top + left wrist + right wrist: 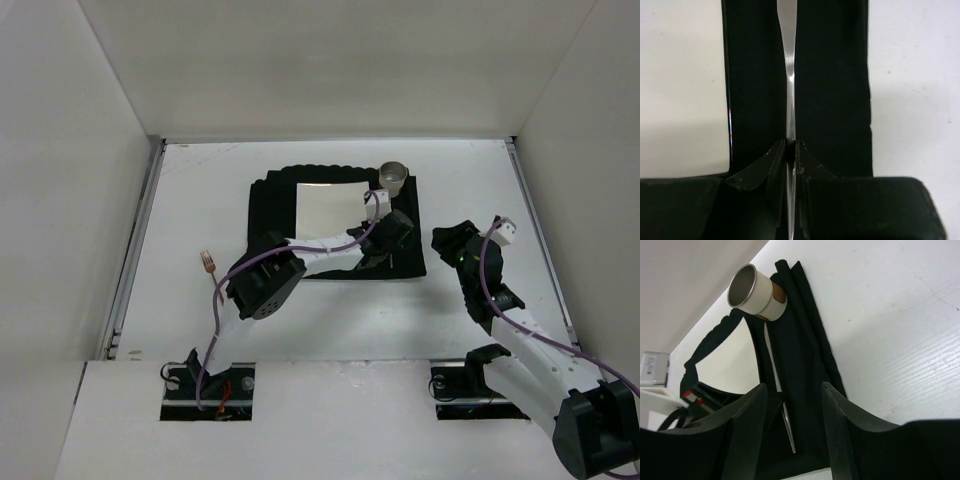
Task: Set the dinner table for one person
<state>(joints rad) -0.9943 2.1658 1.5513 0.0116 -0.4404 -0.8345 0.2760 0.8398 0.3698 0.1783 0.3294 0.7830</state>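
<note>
The dinner table [200, 190] spans the scene under everything. It is rigid, smooth and fixed, a surface to set things on, not to grasp. On its black placemat [270, 215], right of the plate [330, 205], the left gripper [792, 150] pinches a thin, stiff, likely slippery silver utensil [788, 30]. The right gripper [794, 390] stands half open and empty. A cup [394, 175] crowds the mat's far right corner. Bare table lies left around a fork [207, 262].
</note>
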